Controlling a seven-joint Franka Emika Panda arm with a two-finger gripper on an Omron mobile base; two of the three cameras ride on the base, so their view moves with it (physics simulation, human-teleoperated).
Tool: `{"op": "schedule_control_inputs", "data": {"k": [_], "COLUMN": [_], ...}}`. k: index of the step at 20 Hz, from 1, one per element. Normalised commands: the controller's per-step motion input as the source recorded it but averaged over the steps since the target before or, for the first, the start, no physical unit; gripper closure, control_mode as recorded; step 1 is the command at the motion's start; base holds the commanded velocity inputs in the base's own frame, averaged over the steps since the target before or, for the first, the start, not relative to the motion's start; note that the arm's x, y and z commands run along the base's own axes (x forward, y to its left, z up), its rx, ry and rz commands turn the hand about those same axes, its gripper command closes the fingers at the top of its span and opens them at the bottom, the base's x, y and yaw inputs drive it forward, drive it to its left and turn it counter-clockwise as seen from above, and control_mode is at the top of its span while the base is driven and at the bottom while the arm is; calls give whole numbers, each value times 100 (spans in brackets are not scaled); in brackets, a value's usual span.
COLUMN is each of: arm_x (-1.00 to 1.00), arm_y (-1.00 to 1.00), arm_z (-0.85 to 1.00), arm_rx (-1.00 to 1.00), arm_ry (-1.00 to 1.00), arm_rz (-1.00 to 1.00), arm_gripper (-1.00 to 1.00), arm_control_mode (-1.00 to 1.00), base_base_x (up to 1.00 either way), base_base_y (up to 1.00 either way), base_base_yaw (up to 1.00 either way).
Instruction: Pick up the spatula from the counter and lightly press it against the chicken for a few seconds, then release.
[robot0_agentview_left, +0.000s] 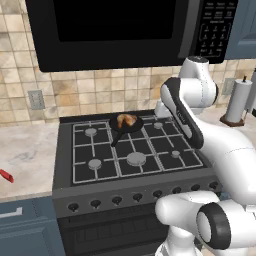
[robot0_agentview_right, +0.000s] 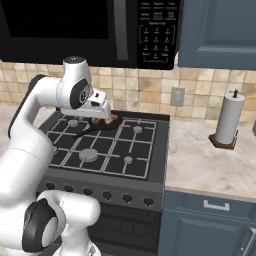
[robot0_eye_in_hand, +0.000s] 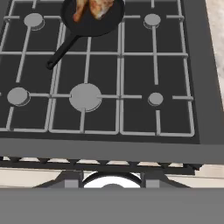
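Pincer (robot0_eye_in_hand: 111, 180): spread wide, over the stove (robot0_eye_in_hand: 105, 144) front.
Chicken (robot0_eye_in_hand: 92, 6): in the pan (robot0_eye_in_hand: 94, 24), at 12 o'clock.
Spatula (robot0_agentview_left: 5, 175): on the table (robot0_agentview_left: 27, 150), at 9 o'clock.

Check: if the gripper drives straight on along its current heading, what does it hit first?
Probably the stove grate, just beside the large centre burner, judging by the hand view's middle. The pan with the chicken sits off that line, toward the view's top. Depth is unclear.

No legible text; microwave keypad (robot0_agentview_right: 157, 37) blurred.
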Motion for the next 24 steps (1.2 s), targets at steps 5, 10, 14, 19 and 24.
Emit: {"op": "schedule_control_inputs", "data": {"k": [5, 10, 14, 19, 24], "arm_x": [-9, -28, -34, -36, -36], "arm_y": [3, 12, 14, 17, 26], "arm_z": [0, 0, 0, 0, 0], "arm_rx": [0, 0, 0, 0, 0], "arm_ry": [-1, -4, -6, -8, -9], "arm_rz": [0, 0, 0, 0, 0], "arm_gripper": [-100, -100, -100, -100, -100], "arm_control_mode": [-100, -100, -100, -100, -100], "base_base_x": [0, 0, 0, 0, 0], "base_base_y": [0, 0, 0, 0, 0], "base_base_yaw": [0, 0, 0, 0, 0]}}
